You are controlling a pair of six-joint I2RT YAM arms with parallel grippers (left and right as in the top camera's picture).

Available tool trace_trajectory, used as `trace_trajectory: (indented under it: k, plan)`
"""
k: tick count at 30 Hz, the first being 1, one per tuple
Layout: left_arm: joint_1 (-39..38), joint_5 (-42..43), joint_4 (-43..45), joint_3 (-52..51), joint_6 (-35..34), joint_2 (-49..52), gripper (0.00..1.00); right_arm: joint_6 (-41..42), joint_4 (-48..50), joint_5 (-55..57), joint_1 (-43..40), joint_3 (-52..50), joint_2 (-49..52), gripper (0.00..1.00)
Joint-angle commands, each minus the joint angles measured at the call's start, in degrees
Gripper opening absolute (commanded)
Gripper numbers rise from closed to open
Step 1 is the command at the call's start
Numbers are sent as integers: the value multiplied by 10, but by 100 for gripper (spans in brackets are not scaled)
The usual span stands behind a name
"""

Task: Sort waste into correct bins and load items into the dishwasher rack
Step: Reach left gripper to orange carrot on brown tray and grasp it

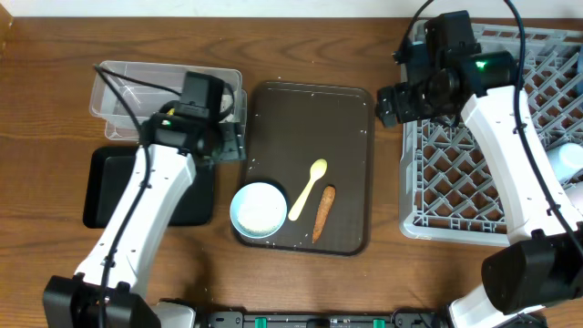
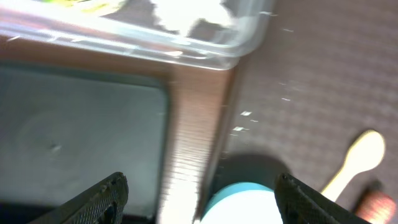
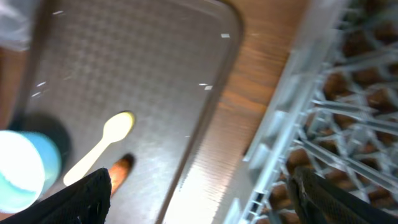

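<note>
**A:** Wooden table [image 1: 55,55], plain brown grain. How do the fingers stand?

**B:** The left gripper [image 2: 202,183] is spread wide and holds nothing. It hangs over the gap between the clear tub [image 2: 205,50] and the brown serving tray [image 2: 323,93]. The right gripper [image 3: 202,177] is just as wide and bare, at the dishwasher rack's [image 3: 336,124] left edge.

**A:** What's done?

**B:** White tissue [image 2: 186,15] lies in the tub with something yellow-green, probably the wrapper [image 2: 87,5]. The black tray [image 2: 74,124], nearer than the tub, looks bare.

**A:** And what's left?

**B:** On the serving tray there's the light blue bowl [image 1: 258,209], the spoon [image 1: 309,189], the carrot stick [image 1: 322,212] to its right, and scattered rice grains [image 2: 244,114]. I'd judge it roughly half done.
</note>
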Motion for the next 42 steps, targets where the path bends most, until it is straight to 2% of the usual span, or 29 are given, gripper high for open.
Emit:
trace_trajectory:
  k: [1,5,7,14,19,29,42]
  plan:
    - [-38,32,6,6,26,-1,78,23,1,39,-9,0,1,91]
    - [-83,31,7,6,33,5,78,23,-3,39,-19,0,1,92]
    - [-104,32,7,6,33,9,77,23,-5,39,-23,0,1,99]
    - [-186,40,8,6,32,51,77,24,-15,40,-33,0,1,99]
    - [-238,40,18,6,32,89,77,104,-15,84,-49,0,1,99]
    - [-327,64,56,6,14,158,78,111,-26,78,-108,0,1,99]
    - [-359,63,117,6,2,245,77,111,-33,78,-107,0,1,99]
